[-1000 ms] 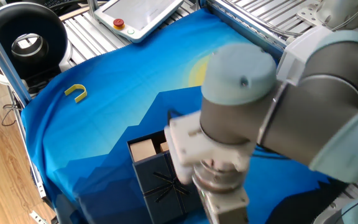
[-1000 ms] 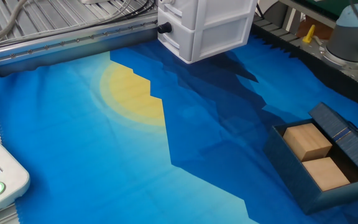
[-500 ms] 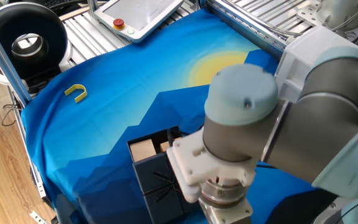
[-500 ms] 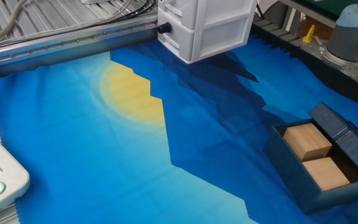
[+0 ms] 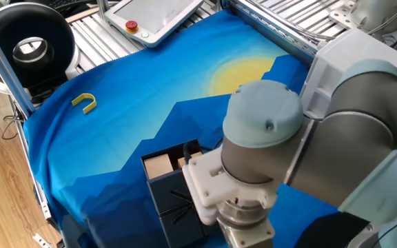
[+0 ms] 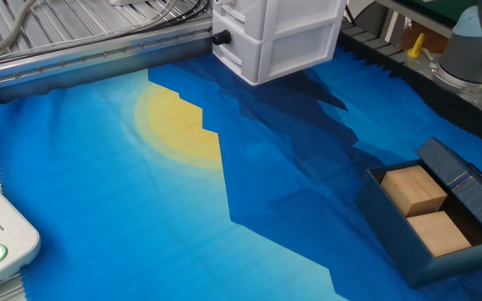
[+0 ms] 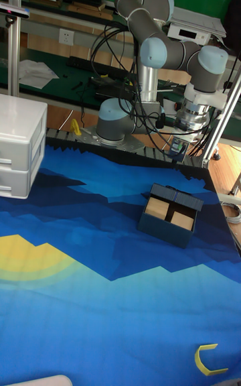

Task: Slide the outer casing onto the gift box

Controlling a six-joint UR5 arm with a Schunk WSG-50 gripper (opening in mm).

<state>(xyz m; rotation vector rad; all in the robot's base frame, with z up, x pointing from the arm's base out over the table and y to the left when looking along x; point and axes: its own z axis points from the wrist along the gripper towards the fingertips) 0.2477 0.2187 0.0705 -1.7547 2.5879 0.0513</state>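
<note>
My arm hangs over the cloth near the boxes; I cannot tell my tool's opening. The outer casing does not yet cover the gift box, so next I must push it on fully.

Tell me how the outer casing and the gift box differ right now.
The outer casing has a closed top marked with thin crossed lines; the gift box is open, showing two tan blocks. The casing covers none of the box's opening; most of the box remains exposed. Both are dark and sit on the blue cloth.
</note>
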